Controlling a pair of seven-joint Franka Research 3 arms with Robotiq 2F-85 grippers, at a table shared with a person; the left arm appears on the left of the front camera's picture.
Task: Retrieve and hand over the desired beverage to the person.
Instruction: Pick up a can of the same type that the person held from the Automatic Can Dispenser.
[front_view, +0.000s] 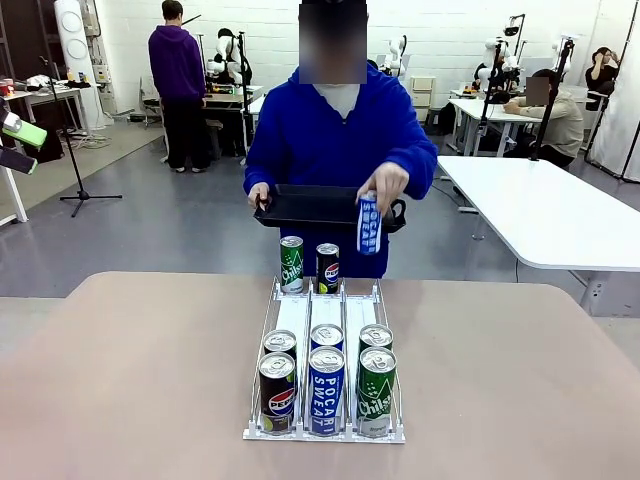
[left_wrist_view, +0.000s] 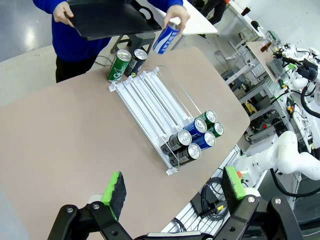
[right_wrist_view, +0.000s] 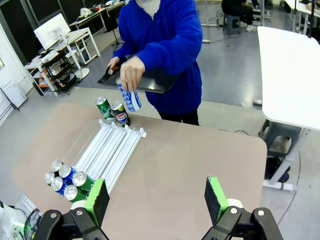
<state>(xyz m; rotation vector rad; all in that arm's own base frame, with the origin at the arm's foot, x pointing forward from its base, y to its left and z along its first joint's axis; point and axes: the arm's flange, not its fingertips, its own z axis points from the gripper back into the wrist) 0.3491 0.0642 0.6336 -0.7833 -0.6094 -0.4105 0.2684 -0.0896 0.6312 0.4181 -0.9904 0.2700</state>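
1. Fingers (left_wrist_view: 114, 192) of my left gripper (left_wrist_view: 174, 189) are spread and empty; the rack (left_wrist_view: 150, 97) of cans (left_wrist_view: 192, 142) lies well beyond their tips.
2. My right gripper (right_wrist_view: 156, 199) is spread too, with the rack beyond and leftward.
3. Reaching now, I might strike the person's hand (front_view: 383, 183), which holds a blue can (front_view: 369, 222) beside a black tray (front_view: 310, 205) above the far end.

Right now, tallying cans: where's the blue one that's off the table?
Blue can: front view, right of centre, in the person's hand, before the black tray.
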